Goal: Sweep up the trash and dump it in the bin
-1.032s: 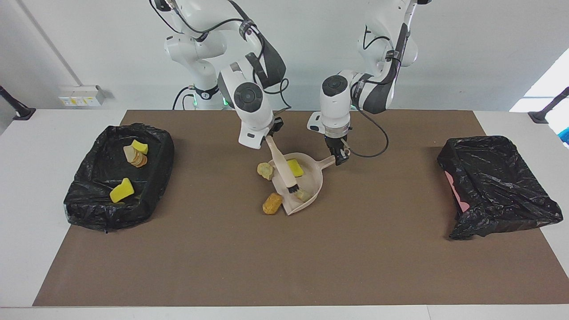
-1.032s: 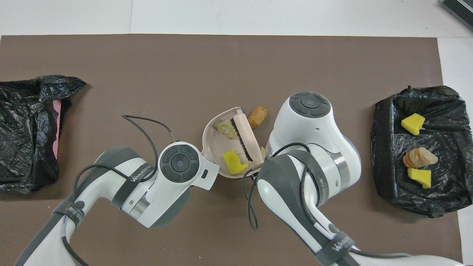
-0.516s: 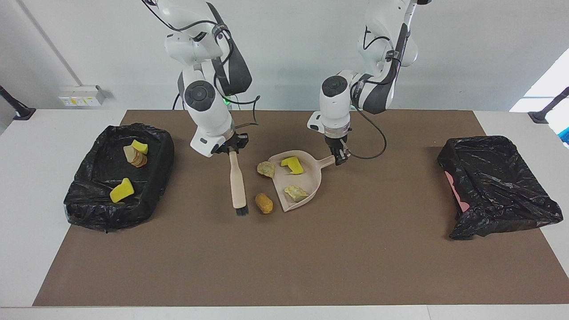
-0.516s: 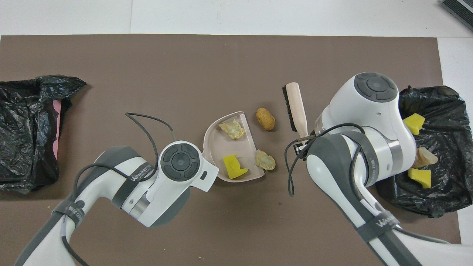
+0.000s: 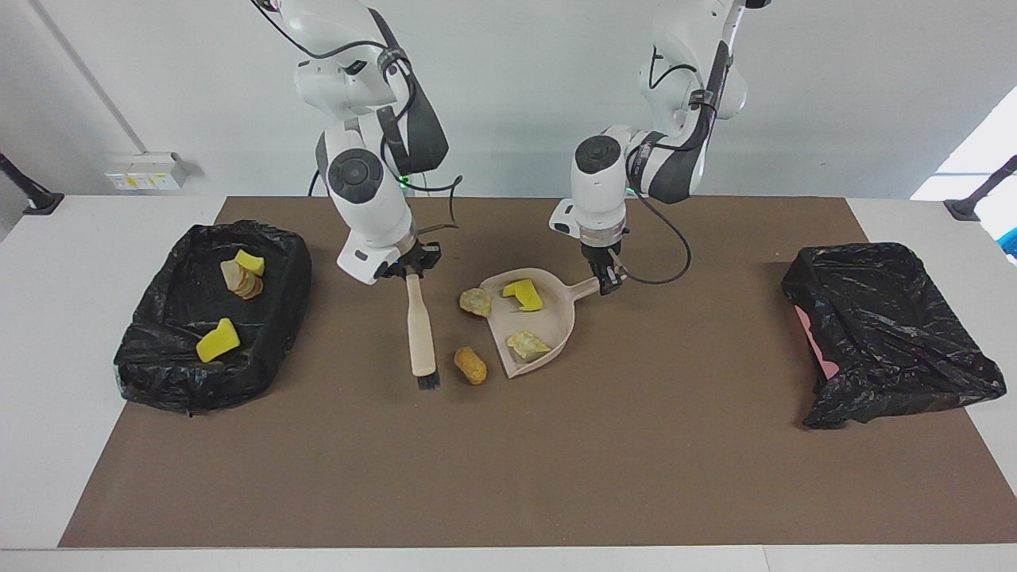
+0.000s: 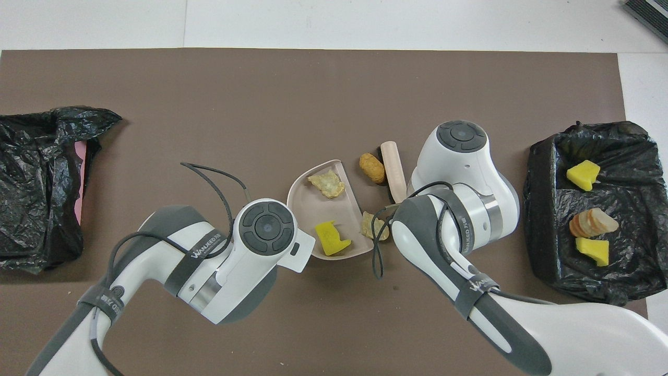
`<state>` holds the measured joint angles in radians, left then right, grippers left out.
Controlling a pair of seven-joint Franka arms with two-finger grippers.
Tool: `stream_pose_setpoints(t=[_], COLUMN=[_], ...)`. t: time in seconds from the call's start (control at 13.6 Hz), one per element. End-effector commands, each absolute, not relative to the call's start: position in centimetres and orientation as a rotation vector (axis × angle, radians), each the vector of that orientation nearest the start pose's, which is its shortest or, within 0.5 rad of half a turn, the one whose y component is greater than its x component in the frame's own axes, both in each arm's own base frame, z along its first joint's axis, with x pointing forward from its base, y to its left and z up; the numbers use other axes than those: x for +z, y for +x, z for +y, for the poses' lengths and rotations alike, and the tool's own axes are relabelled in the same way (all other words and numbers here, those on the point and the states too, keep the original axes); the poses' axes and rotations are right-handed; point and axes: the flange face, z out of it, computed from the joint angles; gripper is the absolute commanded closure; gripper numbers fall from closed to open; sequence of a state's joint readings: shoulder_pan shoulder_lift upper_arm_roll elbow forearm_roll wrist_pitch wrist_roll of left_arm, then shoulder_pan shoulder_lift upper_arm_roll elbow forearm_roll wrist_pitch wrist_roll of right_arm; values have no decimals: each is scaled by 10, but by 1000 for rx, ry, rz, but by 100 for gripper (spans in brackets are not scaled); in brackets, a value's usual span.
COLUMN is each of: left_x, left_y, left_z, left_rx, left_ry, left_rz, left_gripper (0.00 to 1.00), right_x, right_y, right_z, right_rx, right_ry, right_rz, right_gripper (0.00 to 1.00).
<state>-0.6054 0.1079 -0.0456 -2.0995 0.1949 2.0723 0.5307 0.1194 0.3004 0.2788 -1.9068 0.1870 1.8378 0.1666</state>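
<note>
Cork lies on the table between the brush bristles and the dustpan mouth, just beside both; brush runs lengthwise away from the robots. Right gripper pinches the brush handle, left gripper pinches the dustpan handle, so a sideways stroke toward the dustpan suits

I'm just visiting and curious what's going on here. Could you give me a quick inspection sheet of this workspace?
Surface: brown mat on white table.
Job's things: dustpan holds yellow sponge chunk and pale lump; brown cork and beige lump on mat beside it; brush; lined bin with trash; second bagged bin.
Clutter: nothing seen.
Grippers: right gripper holds brush; left gripper holds dustpan handle.
Cables: loop at left arm.
Surroundings: white wall, socket box.
</note>
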Motion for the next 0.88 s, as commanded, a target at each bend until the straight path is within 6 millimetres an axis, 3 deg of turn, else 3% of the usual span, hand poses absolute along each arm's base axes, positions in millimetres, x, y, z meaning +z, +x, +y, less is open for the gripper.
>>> stream_pose_setpoints(t=[0.0, 0.37, 0.59, 0.66, 0.81], left_x=[359, 347, 342, 342, 341], left_y=[439, 439, 444, 446, 451], left_z=[-326, -323, -324, -323, -318], left_rx=[181, 104, 57, 53, 58], left_ry=[-2391, -2349, -2349, -2354, -2353], left_rz=[1777, 1864, 1874, 1868, 1871], left_gripper=[100, 100, 100, 100, 100], right_x=[334, 353, 388, 397, 396], right_y=[506, 496, 482, 475, 471], right_z=[231, 239, 229, 224, 208], right_rx=[665, 710, 767, 791, 783], right_ry=[-2757, -2536, -2478, -2498, -2746], right_rz=[-119, 0, -9, -31, -93], right_gripper=[100, 100, 100, 100, 100])
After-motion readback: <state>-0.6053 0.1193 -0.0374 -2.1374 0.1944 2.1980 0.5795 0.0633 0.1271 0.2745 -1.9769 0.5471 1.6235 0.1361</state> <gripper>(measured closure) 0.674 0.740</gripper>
